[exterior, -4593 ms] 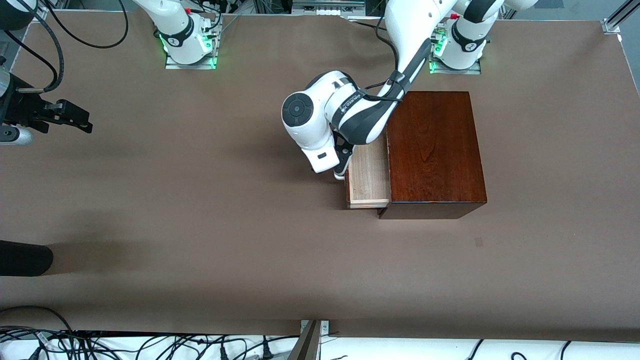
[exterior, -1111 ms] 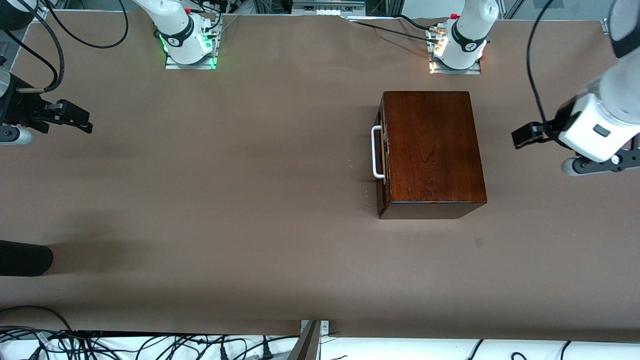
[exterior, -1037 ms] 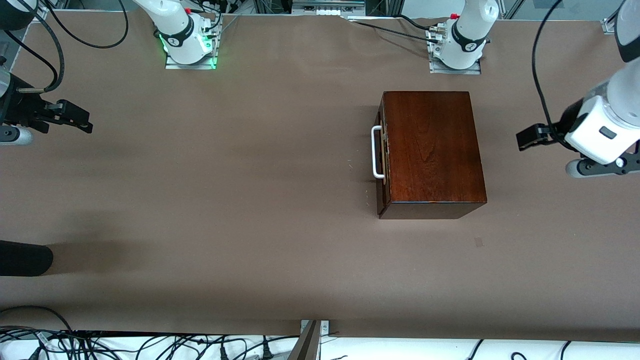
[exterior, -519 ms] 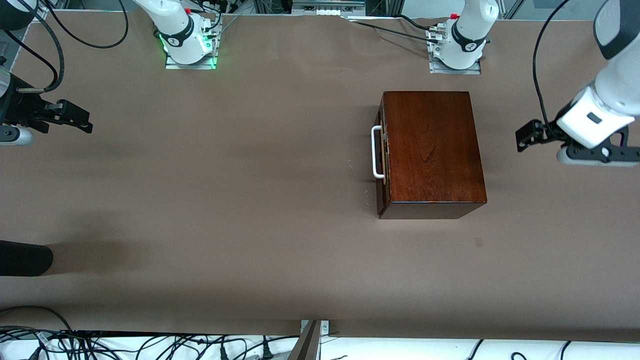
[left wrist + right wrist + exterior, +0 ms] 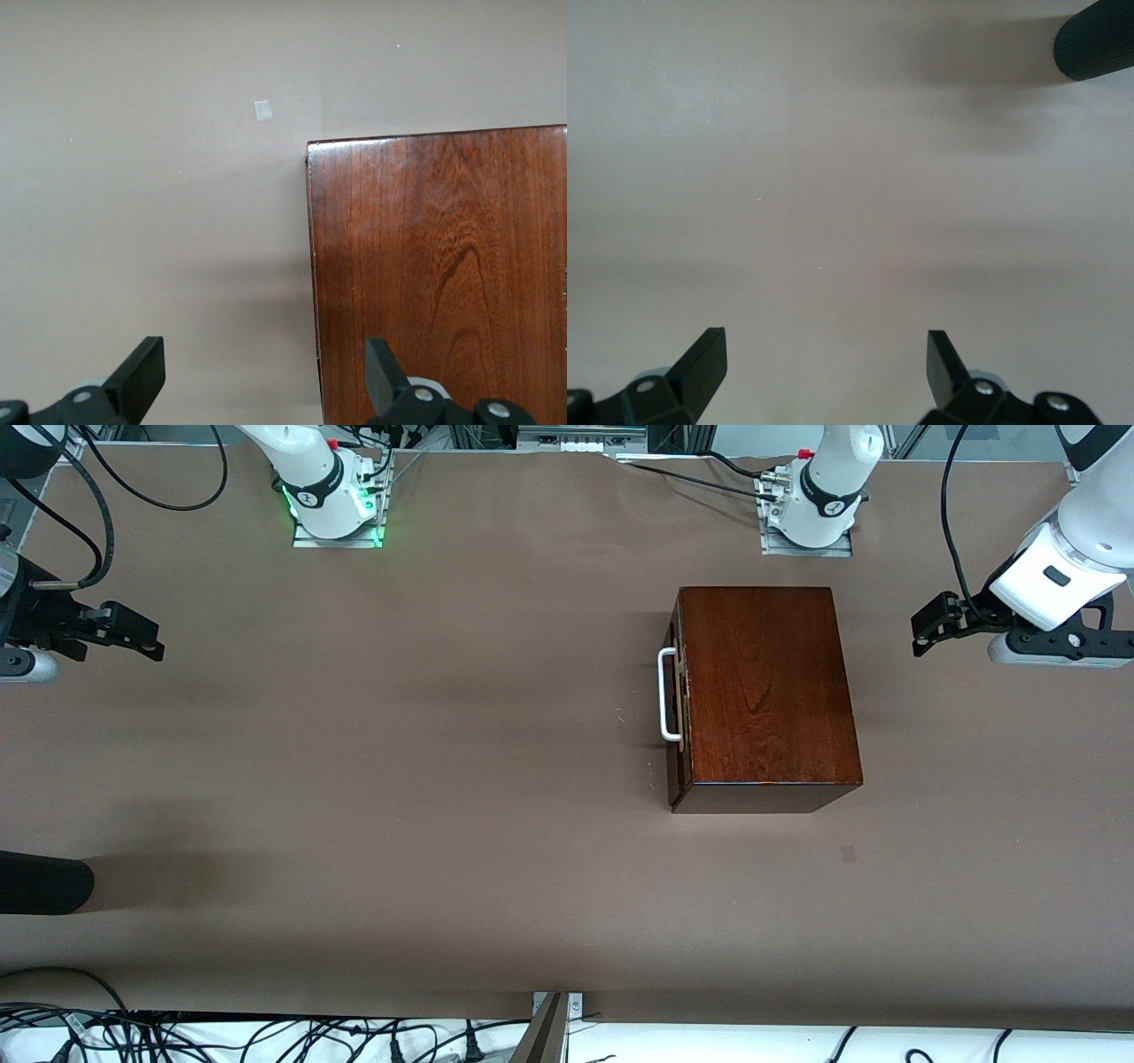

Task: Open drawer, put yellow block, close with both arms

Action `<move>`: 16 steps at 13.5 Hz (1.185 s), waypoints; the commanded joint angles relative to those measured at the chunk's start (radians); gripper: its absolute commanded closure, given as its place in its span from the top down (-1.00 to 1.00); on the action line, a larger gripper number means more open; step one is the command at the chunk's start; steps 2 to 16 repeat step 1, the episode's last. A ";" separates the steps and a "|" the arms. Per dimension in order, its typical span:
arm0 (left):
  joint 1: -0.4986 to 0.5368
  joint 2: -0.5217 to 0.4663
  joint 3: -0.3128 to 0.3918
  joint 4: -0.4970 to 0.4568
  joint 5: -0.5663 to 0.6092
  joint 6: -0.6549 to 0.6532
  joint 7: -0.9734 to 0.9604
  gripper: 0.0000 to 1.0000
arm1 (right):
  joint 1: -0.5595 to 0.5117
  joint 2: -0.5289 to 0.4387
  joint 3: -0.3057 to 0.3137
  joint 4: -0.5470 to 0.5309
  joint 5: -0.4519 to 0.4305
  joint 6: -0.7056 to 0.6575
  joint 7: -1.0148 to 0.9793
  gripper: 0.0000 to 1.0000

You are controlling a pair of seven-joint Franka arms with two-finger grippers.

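The dark mahogany box (image 5: 762, 691) stands on the table toward the left arm's end. Its drawer (image 5: 677, 700) is pushed in flush, with the white loop handle (image 5: 664, 695) facing the right arm's end. The yellow block is out of view. My left gripper (image 5: 928, 624) is open and empty, in the air over the table at the left arm's end, apart from the box. The left wrist view shows its fingers (image 5: 142, 376) spread and a corner of the box (image 5: 443, 274). My right gripper (image 5: 133, 633) waits open and empty (image 5: 826, 372) over the table at the right arm's end.
A black rounded object (image 5: 44, 881) juts over the table edge at the right arm's end, nearer the camera; it also shows in the right wrist view (image 5: 1099, 40). A small pale patch (image 5: 849, 854) marks the table nearer the camera than the box. Cables (image 5: 266, 1036) lie along the front edge.
The drawer, open earlier with the left gripper at it, is now shut. The left arm has drawn away to its end of the table and drifted toward the bases. The right arm has not moved.
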 commanded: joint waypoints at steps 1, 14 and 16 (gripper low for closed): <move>0.019 -0.011 0.004 -0.013 -0.021 0.010 0.023 1.00 | -0.018 -0.002 0.015 0.008 0.003 -0.003 -0.012 1.00; 0.019 -0.011 0.004 -0.013 -0.021 0.010 0.023 1.00 | -0.018 -0.002 0.015 0.008 0.003 -0.003 -0.012 1.00; 0.019 -0.011 0.004 -0.013 -0.021 0.010 0.023 1.00 | -0.018 -0.002 0.015 0.008 0.003 -0.003 -0.012 1.00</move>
